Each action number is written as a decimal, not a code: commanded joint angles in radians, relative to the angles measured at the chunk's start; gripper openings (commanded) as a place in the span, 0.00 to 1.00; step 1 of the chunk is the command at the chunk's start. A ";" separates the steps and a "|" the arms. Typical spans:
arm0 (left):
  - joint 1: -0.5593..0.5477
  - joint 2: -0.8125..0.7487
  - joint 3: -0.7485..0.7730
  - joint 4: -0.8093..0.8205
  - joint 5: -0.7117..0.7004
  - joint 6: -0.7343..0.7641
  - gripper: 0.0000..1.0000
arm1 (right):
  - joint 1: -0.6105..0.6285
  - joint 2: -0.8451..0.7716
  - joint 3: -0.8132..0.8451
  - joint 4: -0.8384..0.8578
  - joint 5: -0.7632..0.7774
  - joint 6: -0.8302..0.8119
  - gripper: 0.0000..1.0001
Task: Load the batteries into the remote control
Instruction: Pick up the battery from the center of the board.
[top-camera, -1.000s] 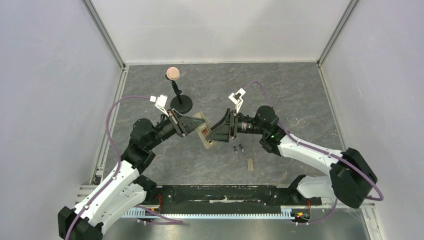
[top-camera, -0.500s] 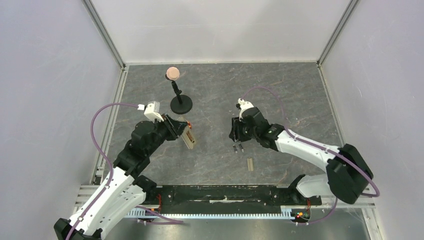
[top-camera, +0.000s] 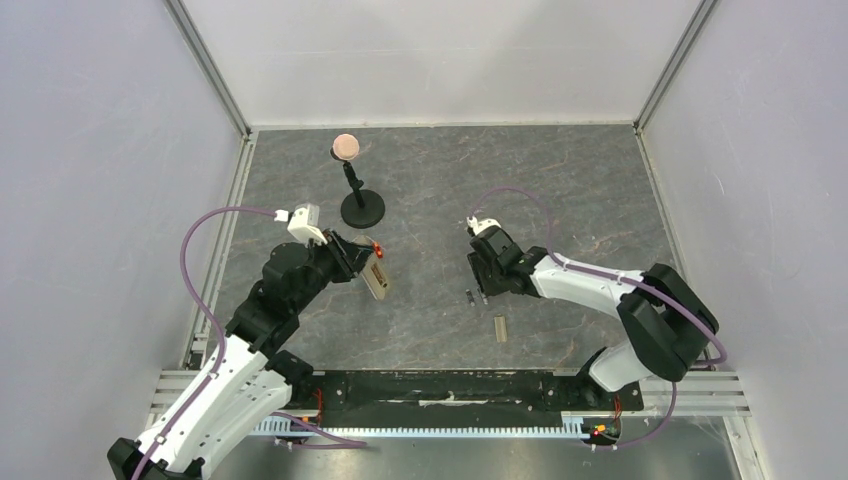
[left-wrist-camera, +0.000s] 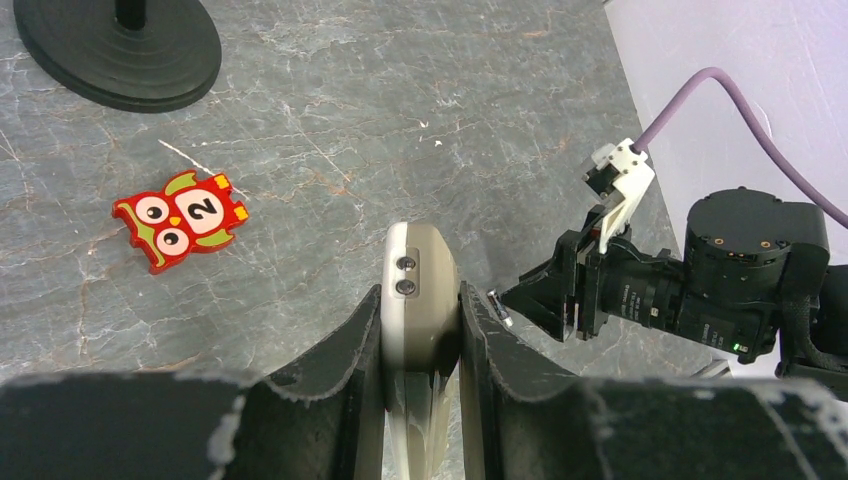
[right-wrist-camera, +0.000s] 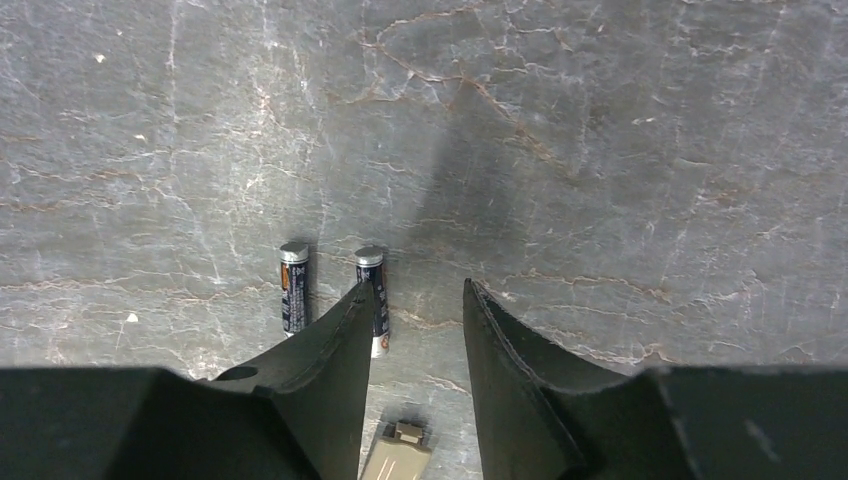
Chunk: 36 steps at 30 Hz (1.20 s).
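My left gripper (top-camera: 368, 270) is shut on the remote control (top-camera: 377, 283), which is tan-backed and held off the table. In the left wrist view the remote (left-wrist-camera: 419, 268) stands edge-on between the pads of the gripper (left-wrist-camera: 421, 298). Two batteries (right-wrist-camera: 293, 288) (right-wrist-camera: 379, 300) lie side by side on the table. My right gripper (right-wrist-camera: 416, 290) is open and empty just above them. Its left finger overlaps the nearer battery and the gap sits just right of both. From above, one battery (top-camera: 469, 297) shows beside the right gripper (top-camera: 486, 288); the other is partly hidden.
The beige cover piece (top-camera: 500, 328) lies near the batteries and shows in the right wrist view (right-wrist-camera: 397, 456). A red owl gadget (left-wrist-camera: 180, 219) lies left of the remote. A black stand (top-camera: 362, 208) with a pink ball (top-camera: 345, 146) stands behind. Walls enclose the table.
The two grippers were together at the remote; the left has pulled it back to the left. The right has let go, moved right and come down over the batteries.
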 joint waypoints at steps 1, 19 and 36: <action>0.003 -0.002 0.006 0.037 -0.021 0.018 0.02 | 0.018 0.023 0.060 -0.006 -0.016 -0.056 0.40; 0.003 -0.010 -0.012 0.047 -0.039 0.019 0.02 | 0.045 0.117 0.104 -0.099 0.064 0.068 0.03; 0.003 -0.033 -0.061 0.125 -0.014 -0.003 0.02 | -0.158 -0.115 -0.072 -0.219 0.219 1.233 0.00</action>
